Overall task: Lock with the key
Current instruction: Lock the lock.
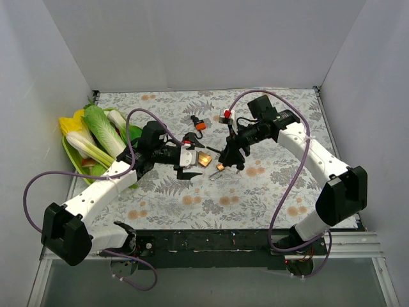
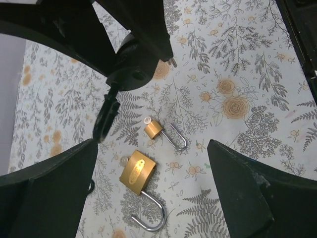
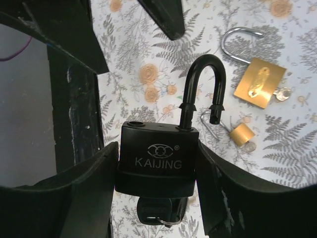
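My right gripper (image 3: 157, 168) is shut on the body of a black "KAIJING" padlock (image 3: 157, 161). Its black shackle (image 3: 203, 89) is swung open, and a black key (image 3: 158, 214) sits in the bottom of the lock. In the top view this gripper (image 1: 231, 157) hovers at the table's middle. My left gripper (image 2: 151, 188) is open and empty, above a large brass padlock (image 2: 137, 171) whose shackle is open. In the top view the left gripper (image 1: 193, 157) is just left of that padlock (image 1: 204, 159).
A small brass padlock (image 2: 153, 130) with an open shackle lies beside the large one. An orange key tag (image 1: 200, 125) lies farther back. Toy vegetables on a green tray (image 1: 96, 137) sit at the left. Walls enclose the table.
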You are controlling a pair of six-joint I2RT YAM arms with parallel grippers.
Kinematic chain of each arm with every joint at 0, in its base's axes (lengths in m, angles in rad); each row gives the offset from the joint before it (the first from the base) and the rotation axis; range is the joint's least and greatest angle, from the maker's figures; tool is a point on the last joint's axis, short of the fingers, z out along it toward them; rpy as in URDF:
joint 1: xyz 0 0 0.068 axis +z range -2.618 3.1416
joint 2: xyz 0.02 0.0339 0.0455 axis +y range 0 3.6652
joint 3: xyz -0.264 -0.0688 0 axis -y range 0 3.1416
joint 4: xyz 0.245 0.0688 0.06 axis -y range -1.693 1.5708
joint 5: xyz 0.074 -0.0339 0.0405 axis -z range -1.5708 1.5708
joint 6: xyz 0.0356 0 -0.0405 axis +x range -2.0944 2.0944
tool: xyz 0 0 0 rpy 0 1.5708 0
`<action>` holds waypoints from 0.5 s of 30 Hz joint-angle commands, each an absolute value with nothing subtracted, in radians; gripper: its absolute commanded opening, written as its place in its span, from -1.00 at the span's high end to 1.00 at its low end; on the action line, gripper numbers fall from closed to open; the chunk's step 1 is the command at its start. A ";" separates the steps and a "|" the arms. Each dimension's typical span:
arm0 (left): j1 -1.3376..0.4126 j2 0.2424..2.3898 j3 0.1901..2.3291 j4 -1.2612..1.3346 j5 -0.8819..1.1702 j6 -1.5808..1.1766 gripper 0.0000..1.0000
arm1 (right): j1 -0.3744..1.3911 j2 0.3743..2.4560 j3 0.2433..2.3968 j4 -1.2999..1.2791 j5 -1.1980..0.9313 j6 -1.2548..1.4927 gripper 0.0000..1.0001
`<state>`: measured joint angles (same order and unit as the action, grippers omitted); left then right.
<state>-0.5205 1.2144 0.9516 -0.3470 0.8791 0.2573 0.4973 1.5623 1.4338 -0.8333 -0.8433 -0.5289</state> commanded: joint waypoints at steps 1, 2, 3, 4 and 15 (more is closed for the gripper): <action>-0.560 1.193 0.946 -0.290 0.861 0.344 -0.86 | 0.531 1.470 1.410 -0.841 -0.965 -0.568 0.97; -0.567 1.198 0.948 -0.291 0.856 0.333 -0.86 | 0.535 1.462 1.404 -0.836 -0.965 -0.568 0.97; -0.572 1.203 0.950 -0.290 0.853 0.330 -0.84 | 0.540 1.448 1.396 -0.831 -0.962 -0.566 0.97; -0.586 1.209 0.950 -0.290 0.844 0.325 -0.82 | 0.551 1.442 1.393 -0.822 -0.959 -0.566 0.97; -0.647 1.243 0.956 -0.285 0.795 0.278 -0.44 | 0.606 1.393 1.364 -0.802 -0.950 -0.551 0.97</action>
<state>-0.6296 1.2404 0.9447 -0.3035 0.8150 0.2882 0.5884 1.4448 1.3750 -0.8551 -0.8829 -0.5549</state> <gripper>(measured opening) 0.741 0.653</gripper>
